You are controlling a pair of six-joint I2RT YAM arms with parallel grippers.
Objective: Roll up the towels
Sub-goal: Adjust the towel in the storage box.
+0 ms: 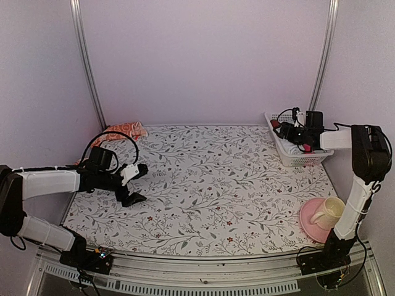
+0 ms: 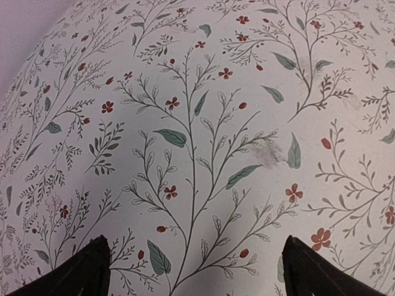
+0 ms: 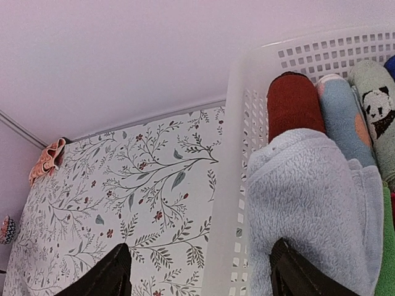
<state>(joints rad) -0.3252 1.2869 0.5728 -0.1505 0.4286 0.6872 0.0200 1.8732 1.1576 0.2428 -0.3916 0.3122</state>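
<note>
The orange-red printed towel (image 1: 123, 131) lies crumpled at the table's back left corner; it also shows in the right wrist view (image 3: 48, 161). The light blue towel (image 3: 311, 203) lies bunched in the white basket (image 3: 237, 185) at the back right. My right gripper (image 3: 203, 277) is open and straddles the basket's left wall, with one finger on the blue towel and the other over the table. In the top view it (image 1: 285, 131) hovers over the basket (image 1: 305, 161). My left gripper (image 1: 137, 184) is open and empty, low over the bare tablecloth (image 2: 197, 154) at the left.
Rolled towels stand in the basket: a dark red one (image 3: 293, 105), a blue one (image 3: 339, 117) and a green panda one (image 3: 376, 111). A pink plate (image 1: 308, 225) with a cream cup (image 1: 328, 211) sits at the front right, near the right arm's base.
</note>
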